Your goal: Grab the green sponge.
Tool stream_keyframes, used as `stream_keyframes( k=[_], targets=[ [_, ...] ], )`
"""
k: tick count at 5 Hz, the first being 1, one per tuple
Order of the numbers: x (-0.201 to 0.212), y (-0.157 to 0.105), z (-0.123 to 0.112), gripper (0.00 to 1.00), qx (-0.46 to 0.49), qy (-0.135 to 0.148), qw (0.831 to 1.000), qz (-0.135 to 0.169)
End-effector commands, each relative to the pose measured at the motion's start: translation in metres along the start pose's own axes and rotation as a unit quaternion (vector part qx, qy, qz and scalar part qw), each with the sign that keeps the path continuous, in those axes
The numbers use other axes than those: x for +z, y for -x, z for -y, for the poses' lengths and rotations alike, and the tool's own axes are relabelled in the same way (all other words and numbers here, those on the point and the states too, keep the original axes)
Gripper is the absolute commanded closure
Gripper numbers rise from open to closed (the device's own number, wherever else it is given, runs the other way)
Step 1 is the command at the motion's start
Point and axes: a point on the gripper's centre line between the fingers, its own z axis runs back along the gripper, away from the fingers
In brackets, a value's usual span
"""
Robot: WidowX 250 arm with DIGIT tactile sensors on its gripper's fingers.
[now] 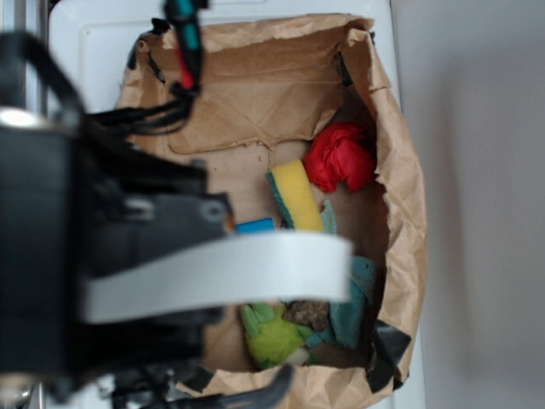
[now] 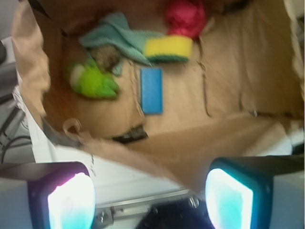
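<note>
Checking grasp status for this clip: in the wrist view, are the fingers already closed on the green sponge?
No. The fingers stand wide apart and empty outside the paper-lined bin, with the green sponge far ahead inside.

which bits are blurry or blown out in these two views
Exterior view: the robot arm up close is a dark, defocused mass hiding half the bin; the green sponge is fairly sharp. Wrist view: everything is soft, and the gripper pads glow overexposed.

Your jaws stand wide apart outside the paper bag's near wall [image 2: 143,152], which rises between them and the contents. Inside, the green sponge [image 2: 167,48] is crowded at the frame's top: red cloth [image 2: 185,18] just beside it, teal cloth [image 2: 119,33] touching, blue block [image 2: 151,89] near below. Bare bag floor lies right.
</note>
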Motion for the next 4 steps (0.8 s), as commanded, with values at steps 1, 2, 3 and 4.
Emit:
stream_keyframes(
  k=[1, 2, 3, 4],
  targets=[
    [-0.006, -0.041, -0.012, 0.00, 0.019, 0.002, 0.999, 0.035],
    [-0.012, -0.051, -0.013, 0.00, 0.041, 0.005, 0.998, 0.042],
    [-0.024, -0.058, -0.015, 0.00, 0.095, 0.006, 0.994, 0.063],
    [-0.030, -0.064, -0.022, 0.00, 0.214, 0.030, 0.972, 0.088]
  ],
)
